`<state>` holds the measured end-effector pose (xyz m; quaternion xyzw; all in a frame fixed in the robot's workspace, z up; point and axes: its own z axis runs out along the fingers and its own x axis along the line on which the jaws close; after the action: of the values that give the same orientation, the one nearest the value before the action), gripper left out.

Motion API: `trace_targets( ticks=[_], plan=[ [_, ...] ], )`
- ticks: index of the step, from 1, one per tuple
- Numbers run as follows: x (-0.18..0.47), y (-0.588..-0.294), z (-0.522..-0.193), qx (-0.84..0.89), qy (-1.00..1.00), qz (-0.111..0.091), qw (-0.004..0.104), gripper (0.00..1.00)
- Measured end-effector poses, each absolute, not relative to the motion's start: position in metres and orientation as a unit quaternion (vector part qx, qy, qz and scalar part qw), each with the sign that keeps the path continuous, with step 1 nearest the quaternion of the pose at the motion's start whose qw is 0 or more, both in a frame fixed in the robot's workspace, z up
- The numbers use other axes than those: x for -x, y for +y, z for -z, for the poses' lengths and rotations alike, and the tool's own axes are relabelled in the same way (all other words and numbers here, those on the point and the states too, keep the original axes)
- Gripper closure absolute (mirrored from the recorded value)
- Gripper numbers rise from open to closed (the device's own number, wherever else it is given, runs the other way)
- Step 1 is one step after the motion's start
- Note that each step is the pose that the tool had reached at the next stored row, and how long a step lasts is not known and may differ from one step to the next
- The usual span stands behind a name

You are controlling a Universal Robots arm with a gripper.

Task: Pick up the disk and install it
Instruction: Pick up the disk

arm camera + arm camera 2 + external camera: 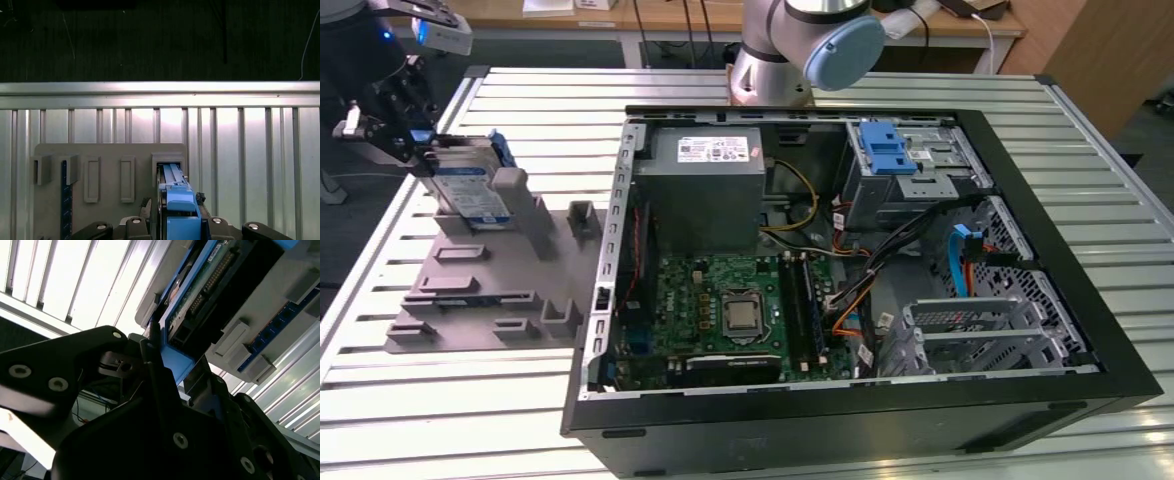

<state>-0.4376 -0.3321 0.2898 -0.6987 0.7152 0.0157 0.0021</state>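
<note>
- The disk stands on edge in a slot of the grey holder. Its long axis is roughly upright and its blue-and-white label faces the exterior view's camera.
- The gripper sits right over the disk's upper end, so the disk lies straight below it. In the first wrist view the fingers press in on either side of the blue frame, pinching the disk across its thin dimension.
- In the second wrist view a finger lies against the frame's corner, with the disk's circuit-board face beyond.
- The holder rests on the slatted table, just beside the open computer case on the exterior view's left.
- Inside the case, the blue latch is well apart from the disk.
- The grey box carries a white sticker (its print, like the disk label's, cannot be made out).
</note>
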Motion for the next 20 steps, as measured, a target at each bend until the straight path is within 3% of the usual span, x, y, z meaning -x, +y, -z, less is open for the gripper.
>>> trace_targets(
  ticks=[4,5,20],
  plan=[
    [0.4376,-0.3321,-0.2898,0.699,0.715,-0.016,0.002,0.57],
    [0.4376,-0.3321,-0.2898,0.699,0.715,-0.016,0.002,0.64],
    [0.4376,-0.3321,-0.2977,0.699,0.715,-0.016,0.002,0.64]
  ],
)
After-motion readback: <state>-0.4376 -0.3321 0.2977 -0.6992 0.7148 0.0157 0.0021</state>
